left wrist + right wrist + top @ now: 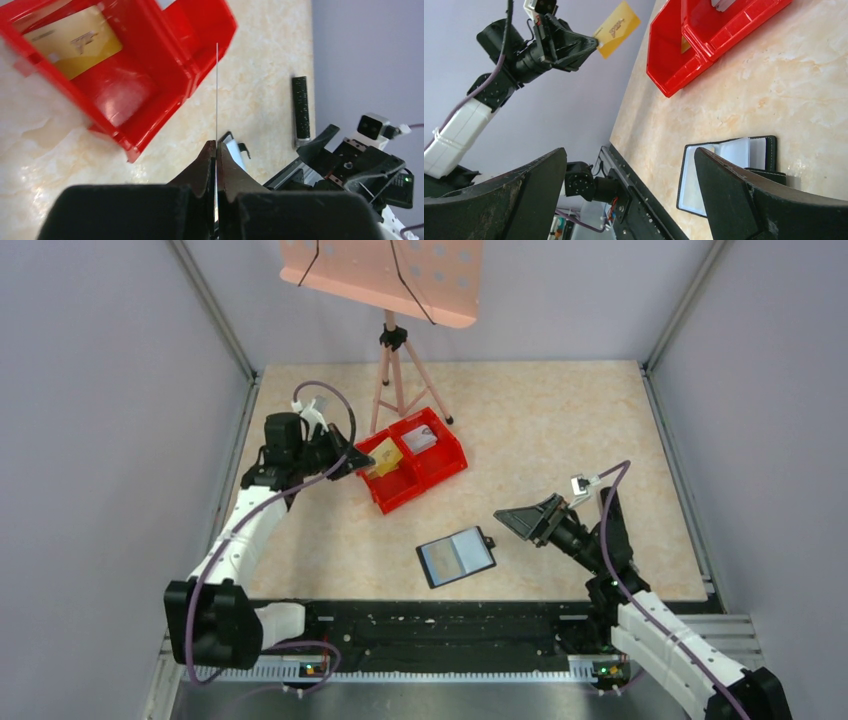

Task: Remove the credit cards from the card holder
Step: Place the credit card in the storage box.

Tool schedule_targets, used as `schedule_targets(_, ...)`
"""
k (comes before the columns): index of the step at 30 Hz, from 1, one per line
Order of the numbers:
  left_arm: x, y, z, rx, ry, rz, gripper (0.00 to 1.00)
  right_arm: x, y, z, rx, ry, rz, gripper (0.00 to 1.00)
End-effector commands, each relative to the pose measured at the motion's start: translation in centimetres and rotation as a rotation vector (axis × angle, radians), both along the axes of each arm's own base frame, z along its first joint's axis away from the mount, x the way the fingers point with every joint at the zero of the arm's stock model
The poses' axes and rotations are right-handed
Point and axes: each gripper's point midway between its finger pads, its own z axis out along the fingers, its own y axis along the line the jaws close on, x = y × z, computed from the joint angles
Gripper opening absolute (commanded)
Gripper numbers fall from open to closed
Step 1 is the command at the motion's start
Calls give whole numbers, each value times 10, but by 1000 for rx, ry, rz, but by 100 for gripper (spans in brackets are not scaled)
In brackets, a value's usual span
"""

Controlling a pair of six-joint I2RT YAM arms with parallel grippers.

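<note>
Red bin (402, 501) holding cards (75, 42), left gripper (216, 147) pinching gold card (616, 29); right gripper (524, 512) spread

The card holder (456, 557) is laid open near the worktop's (560, 430) near edge, about mid-width. The bin (425, 485) is set behind it, left of centre, with a card (75, 42) in its left compartment and a second card (420, 438) in its right. A stand (395, 370) is placed behind the bin.
</note>
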Motion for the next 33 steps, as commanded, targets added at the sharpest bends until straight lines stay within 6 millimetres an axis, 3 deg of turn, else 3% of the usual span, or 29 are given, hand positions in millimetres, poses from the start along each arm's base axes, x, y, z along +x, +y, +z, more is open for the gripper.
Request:
schedule_targets(1,10,24,-16,113,76,24,0,-2,6,26,18,-74,35,98)
schedule_targets(6,30,41,-25,219,173,55,0,-1,7,30,24,-82,40,98)
schedule_targets(18,67,39,-65,203,392,65,0,-4,8,29,20,-81,54,98)
schedule_targets(33,101,35,-82,184,430,72,1,-1,7,29,6,-82,43,98)
